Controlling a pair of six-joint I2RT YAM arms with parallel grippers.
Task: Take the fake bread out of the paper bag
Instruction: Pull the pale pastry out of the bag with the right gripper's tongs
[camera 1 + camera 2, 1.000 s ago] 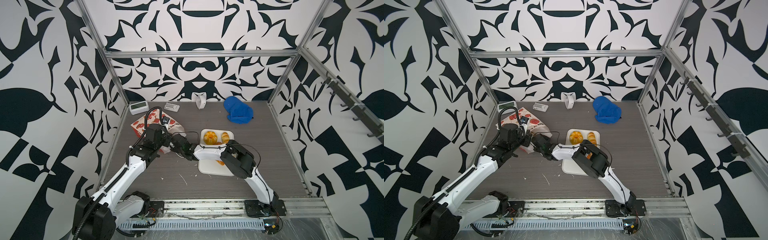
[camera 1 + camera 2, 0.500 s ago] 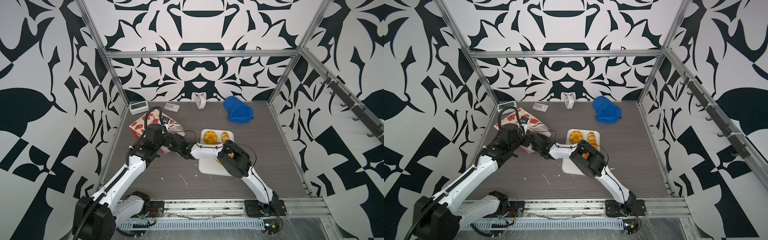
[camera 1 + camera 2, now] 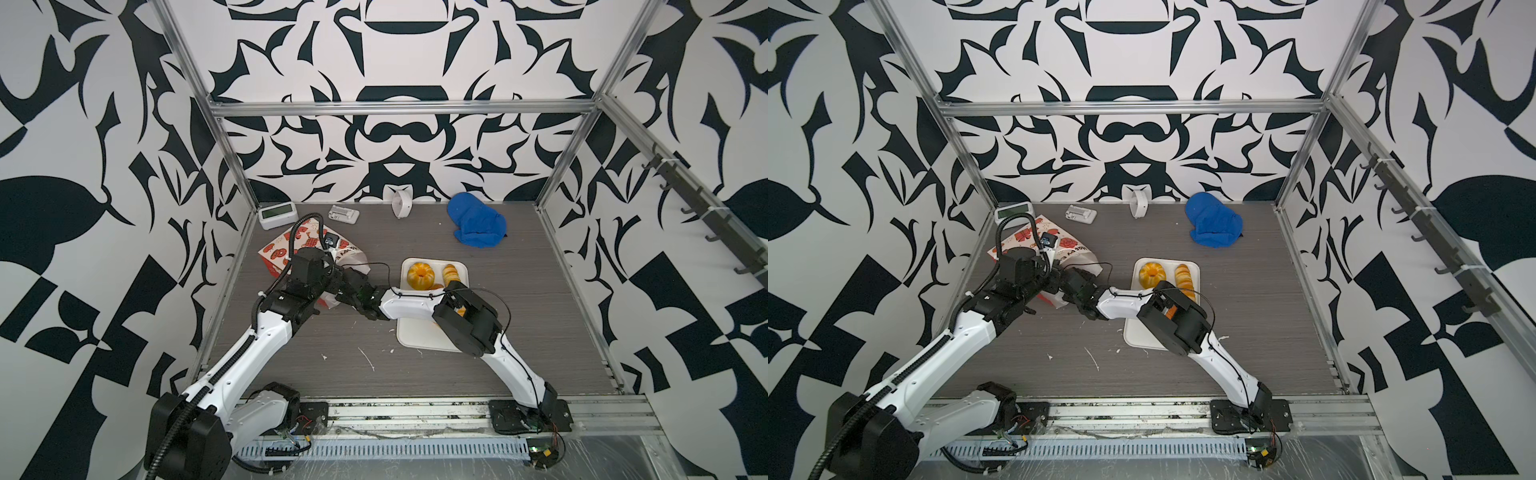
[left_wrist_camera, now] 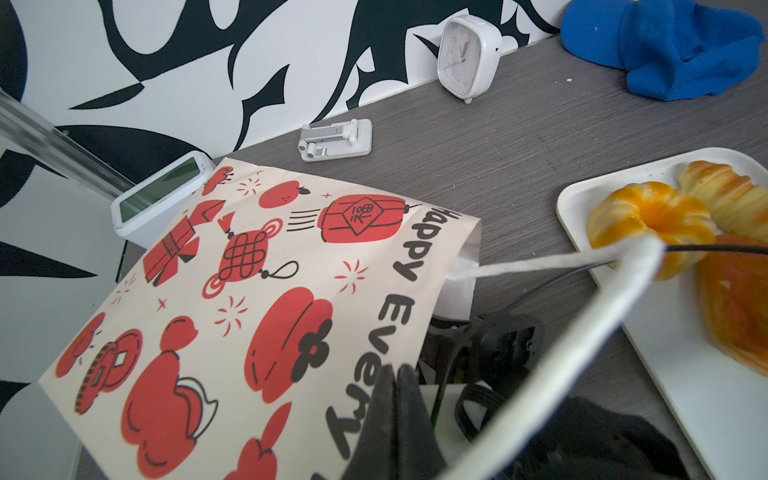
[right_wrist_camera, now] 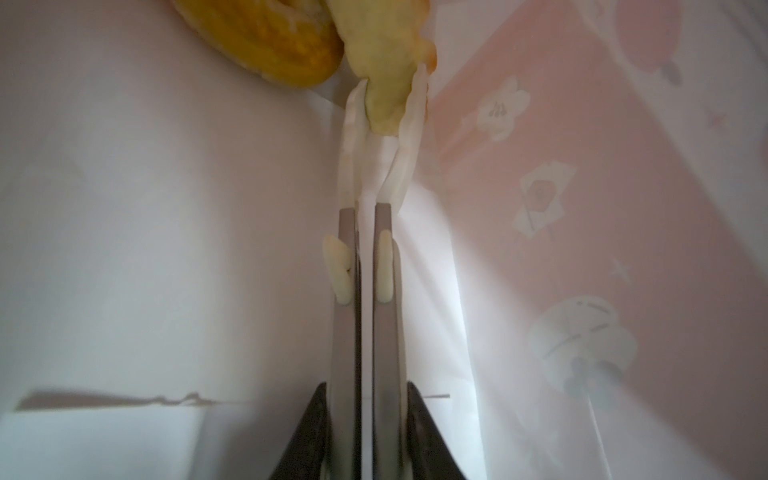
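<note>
So the matte paper bag point(image 4: 270, 311), cream with red lantern and knot prints and a white cord handle point(image 4: 636, 270), lies on its side. The left gripper point(image 4: 395, 372) is pressed together on the bag's mouth edge. Inside the bag, the right gripper point(image 5: 390, 83) pinches the pale yellow tip of one fake bread point(image 5: 386, 45), right next to a glossy golden-orange piece point(image 5: 266, 41). A ring point(image 4: 648, 216), ridged bun point(image 4: 723, 191) and reddish-brown puff point(image 4: 735, 299) sit on the white tray point(image 4: 685, 395) beside the bag's mouth.

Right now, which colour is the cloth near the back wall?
Bright blue; the cloth shows best in the left wrist view.
</note>
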